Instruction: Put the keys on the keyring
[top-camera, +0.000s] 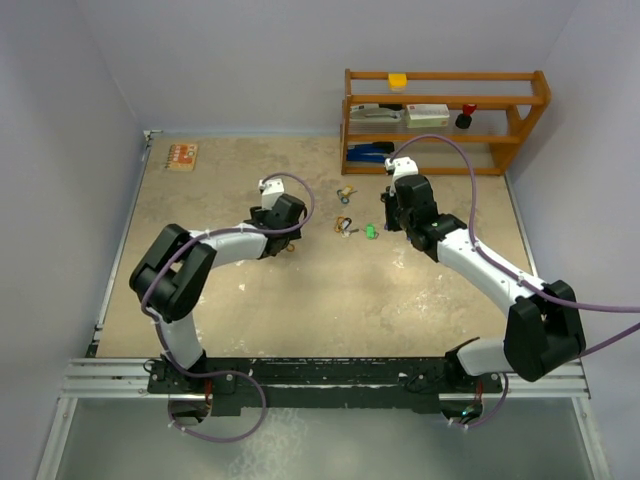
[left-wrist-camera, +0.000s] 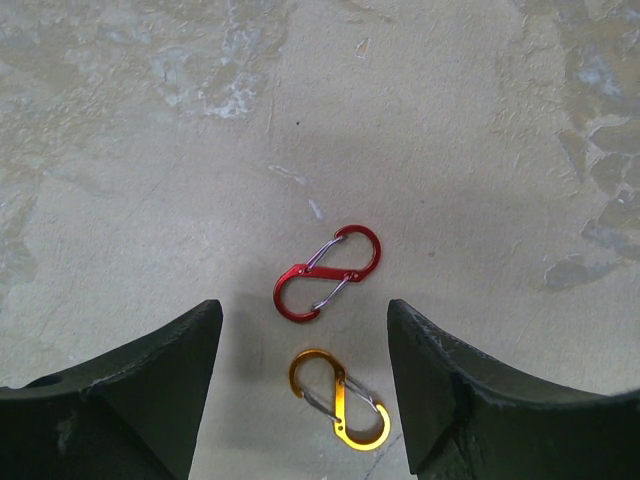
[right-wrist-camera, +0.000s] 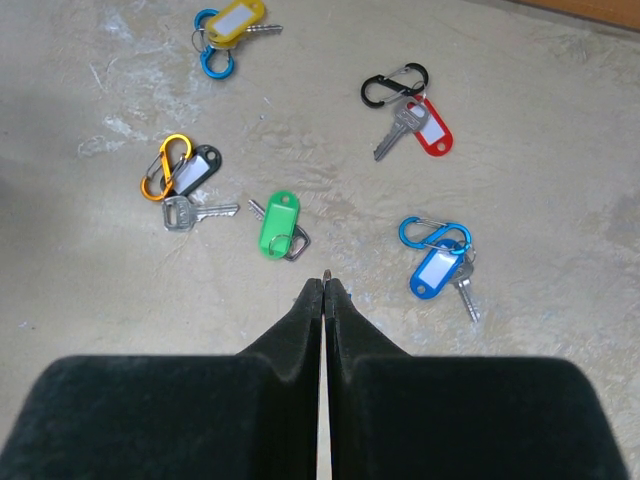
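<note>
I am watching left claw (left-wrist-camera: 303, 345) hanging over mottled beige tabletop (left-wrist-camera: 150, 150), fingers standing apart, gripping nothing; orange S-shaped metal clip (left-wrist-camera: 340, 398) lying between them, red S-shaped metal clip (left-wrist-camera: 327, 272) lying just past tips; right claw (right-wrist-camera: 326, 285) showing fingers pressed together, holding nothing; small silver keys with coloured plastic tags (right-wrist-camera: 398, 130) lying scattered on tabletop ahead of it; green-tagged key (right-wrist-camera: 278, 222) lying nearest tips, blue-tagged key (right-wrist-camera: 440, 268) lying to its right, touching blue S-shaped clip (right-wrist-camera: 432, 232).

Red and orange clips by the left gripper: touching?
Apart. Left wrist view shows bare table between the red clip and the orange clip.
</note>
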